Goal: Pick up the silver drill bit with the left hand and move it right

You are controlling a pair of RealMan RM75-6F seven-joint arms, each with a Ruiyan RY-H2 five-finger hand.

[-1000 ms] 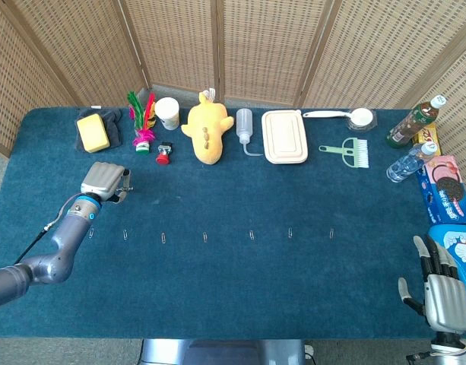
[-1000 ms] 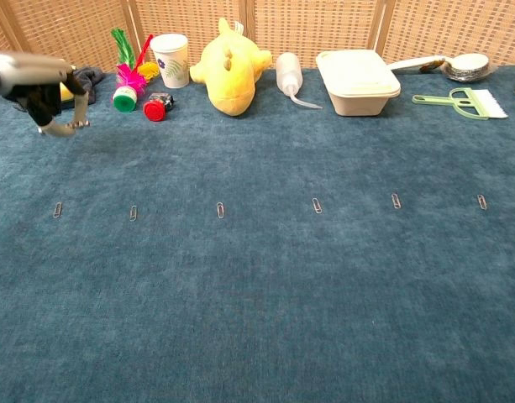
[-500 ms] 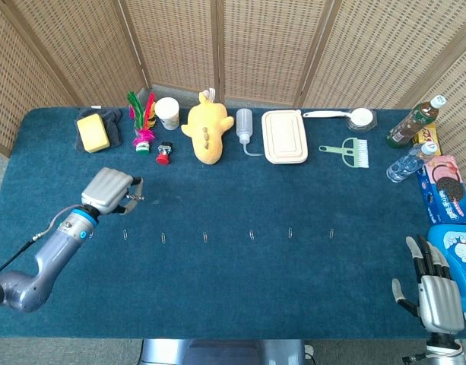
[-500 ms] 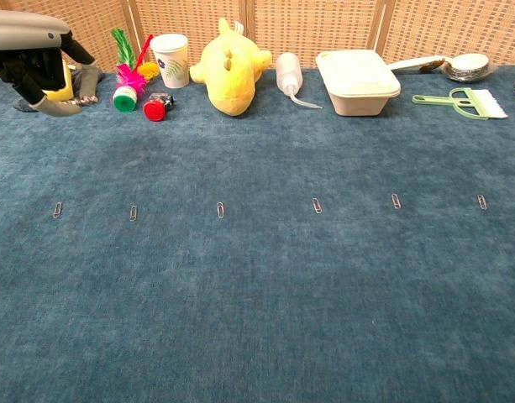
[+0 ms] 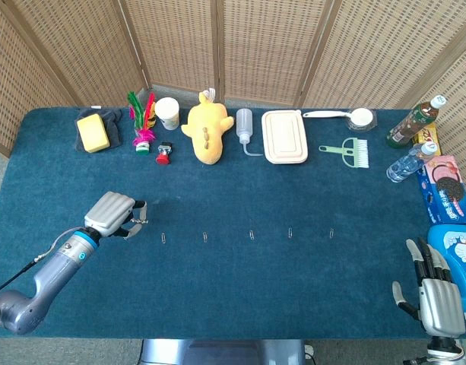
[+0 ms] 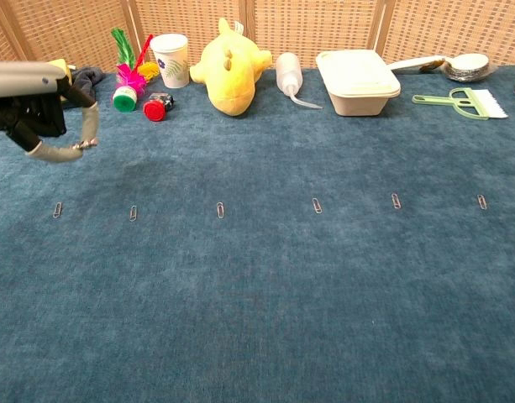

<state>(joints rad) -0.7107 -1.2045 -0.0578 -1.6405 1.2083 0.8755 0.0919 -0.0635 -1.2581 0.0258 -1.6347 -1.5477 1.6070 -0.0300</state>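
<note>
One silver drill bit (image 6: 86, 143) pinched crosswise in left hand (image 6: 40, 113), orientation too small to tell.

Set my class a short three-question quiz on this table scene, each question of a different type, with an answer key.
1. True or false: the yellow plush toy lies between the paper cup and the squeeze bottle.
2. Which hand pinches the silver drill bit? A. left hand B. right hand
3. Fill in: the right hand, fingers apart, holds ____.
Key: 1 true; 2 A; 3 nothing.
</note>
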